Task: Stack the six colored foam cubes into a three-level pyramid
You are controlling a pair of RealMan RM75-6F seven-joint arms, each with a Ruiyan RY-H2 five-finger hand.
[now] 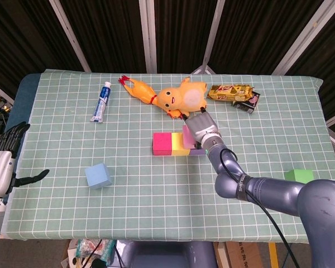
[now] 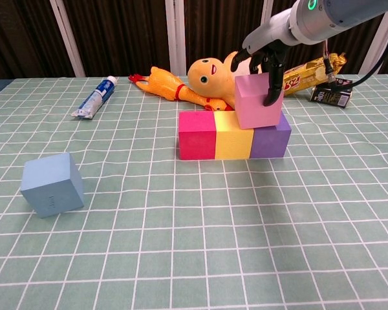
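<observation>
Pink cube (image 2: 257, 101), gripped by right hand (image 2: 265, 59), hides behind it overhead; left hand (image 1: 11, 146) open.

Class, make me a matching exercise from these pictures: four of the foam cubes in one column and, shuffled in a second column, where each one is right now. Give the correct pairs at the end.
Cubes
1. light pink cube
2. blue cube
3. green cube
4. yellow cube

Places
A. middle of the bottom row
B. alone near the table's right edge
C. held by the right hand, on top of the row
D. alone on the left, in front of the toothpaste

Pairs: 1-C, 2-D, 3-B, 4-A
</observation>
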